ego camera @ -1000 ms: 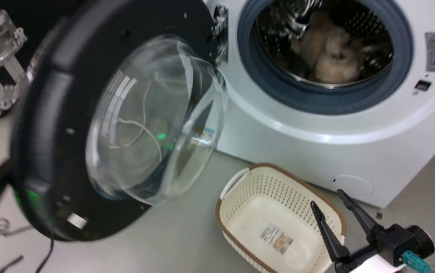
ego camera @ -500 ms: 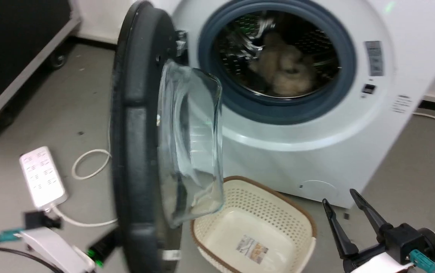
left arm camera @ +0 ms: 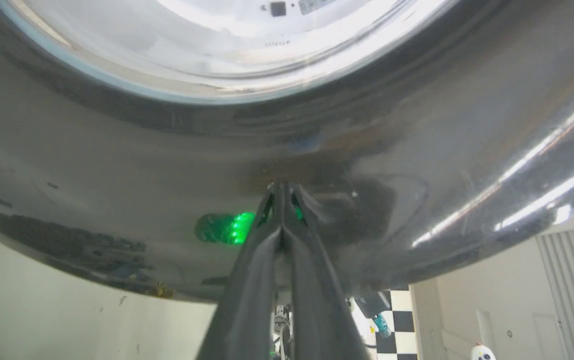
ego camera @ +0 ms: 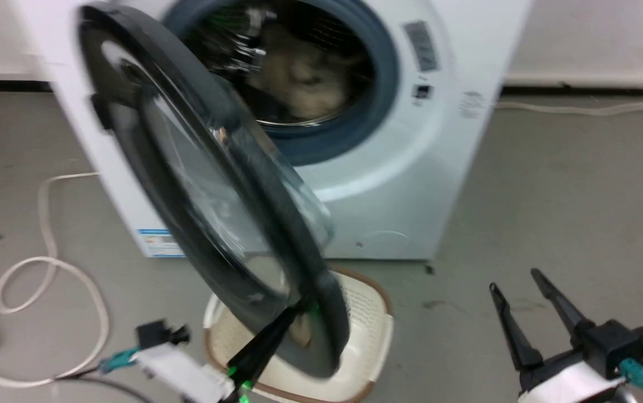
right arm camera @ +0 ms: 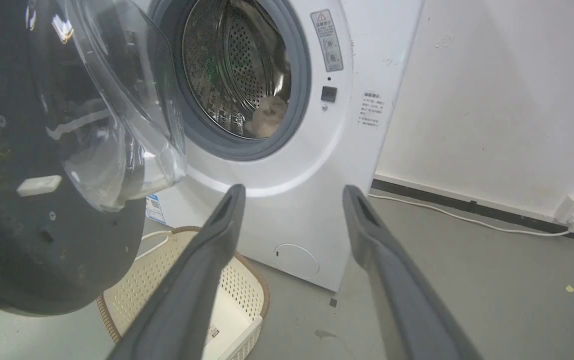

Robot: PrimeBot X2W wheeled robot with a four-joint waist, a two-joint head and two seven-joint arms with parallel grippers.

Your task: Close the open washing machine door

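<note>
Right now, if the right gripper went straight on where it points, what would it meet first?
Probably the white front of the washing machine, just below the drum opening: the open right gripper frames it, nothing visibly between, though depth is unclear.

— Can you read anything on the washing machine (right arm camera: 292, 215)?
— No word or number comes clear to me. Just right of the drum opening (right arm camera: 237, 75), high up, I see a grey label (right arm camera: 327, 40) with a red warning triangle above print too small to read.
— Anything more?
— Further right of the opening, a block of small dark print (right arm camera: 369, 109) stands on the white front, illegible. Below and left of the opening sits a blue-and-white label (right arm camera: 154, 209), its print too small. Below the opening, the basket (right arm camera: 177, 270) carries a sticker (right arm camera: 212, 331) inside. I cannot read that either.
</note>
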